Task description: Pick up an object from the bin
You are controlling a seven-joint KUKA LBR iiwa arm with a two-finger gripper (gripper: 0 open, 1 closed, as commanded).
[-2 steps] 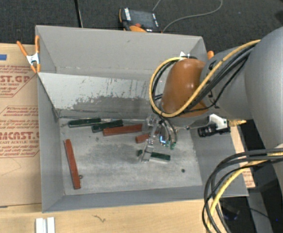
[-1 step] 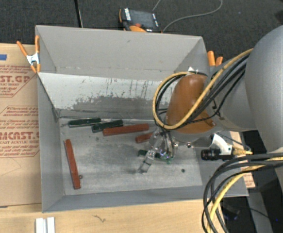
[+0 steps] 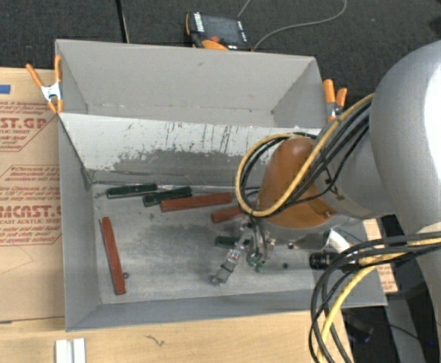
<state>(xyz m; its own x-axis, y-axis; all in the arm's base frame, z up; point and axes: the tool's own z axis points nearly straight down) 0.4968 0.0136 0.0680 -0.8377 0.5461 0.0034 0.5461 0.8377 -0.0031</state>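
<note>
Scuffed matt grey metal bin (image 3: 167,138) — glossy, smooth orange wrist cover (image 3: 296,184)

Red print on the cardboard (image 3: 16,157) reads "CAST.GP" and "CAST ACRYLIC SHEET".

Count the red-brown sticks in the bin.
3. The left stick lies along the bin's left wall, the middle stick near the back wall, the right stick partly under the arm; more may be hidden beneath it.

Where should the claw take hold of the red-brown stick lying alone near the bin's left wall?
Likely at the middle of the stick, from above, closing across its narrow width: it lies flat, long and thin, with nothing touching it.
</note>
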